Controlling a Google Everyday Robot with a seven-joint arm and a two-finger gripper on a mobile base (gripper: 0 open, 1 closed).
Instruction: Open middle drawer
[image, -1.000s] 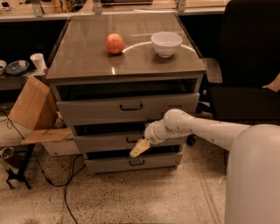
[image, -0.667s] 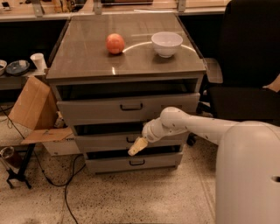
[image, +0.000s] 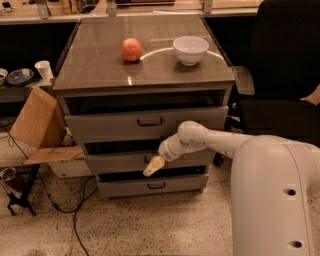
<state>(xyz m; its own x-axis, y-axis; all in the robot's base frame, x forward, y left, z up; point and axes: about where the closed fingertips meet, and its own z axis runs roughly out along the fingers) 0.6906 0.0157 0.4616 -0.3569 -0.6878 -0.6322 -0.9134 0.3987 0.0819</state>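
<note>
The middle drawer (image: 120, 161) is the grey front between the taller top drawer (image: 145, 122) and the low bottom drawer (image: 155, 186) of the cabinet. It stands slightly out, with a dark gap above it. My white arm reaches in from the right, and my gripper (image: 153, 166) sits at the centre of the middle drawer's front, covering its black handle. The cream fingertips (image: 150, 170) point down and to the left.
An orange-red fruit (image: 131, 49) and a white bowl (image: 190, 49) sit on the cabinet top (image: 100, 65). A cardboard box (image: 37, 122) and cables lie on the floor at left. A black chair (image: 280, 85) stands at right. My white upper arm fills the lower right.
My gripper has shifted slightly left along the middle drawer's front. The drawers look the same.
</note>
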